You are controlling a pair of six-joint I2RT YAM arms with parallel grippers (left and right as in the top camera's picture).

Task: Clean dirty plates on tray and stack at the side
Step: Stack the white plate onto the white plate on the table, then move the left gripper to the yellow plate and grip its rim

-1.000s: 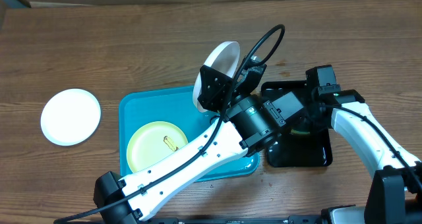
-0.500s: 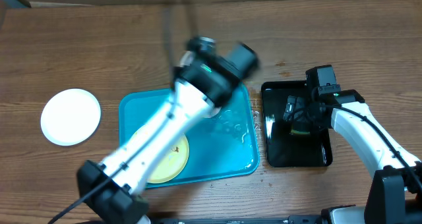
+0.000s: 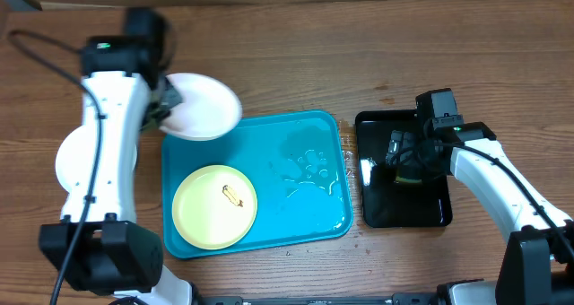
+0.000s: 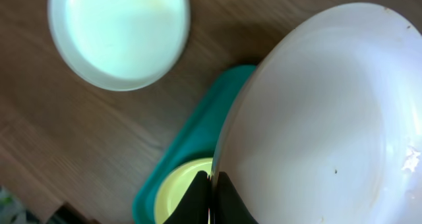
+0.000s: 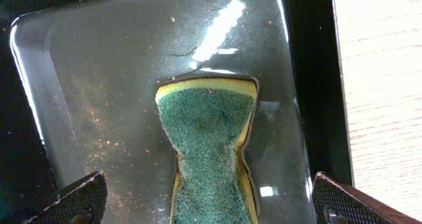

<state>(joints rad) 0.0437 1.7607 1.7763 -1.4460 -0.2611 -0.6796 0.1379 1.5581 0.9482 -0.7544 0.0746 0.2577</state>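
Observation:
My left gripper is shut on the rim of a white plate and holds it in the air over the far left corner of the turquoise tray. In the left wrist view the jaws pinch that plate's edge. A second white plate lies on the table left of the tray, partly hidden by my left arm; it also shows in the left wrist view. A pale yellow-green plate with a brown smear lies in the tray. My right gripper is open.
A glossy black tray stands right of the turquoise tray. A green and yellow sponge lies in it, between my right gripper's spread fingers without touching them. A wet patch sits on the turquoise tray's right half.
My left arm has swung from the tray's far right side to its far left corner, carrying the white plate with it. The right arm has not moved.

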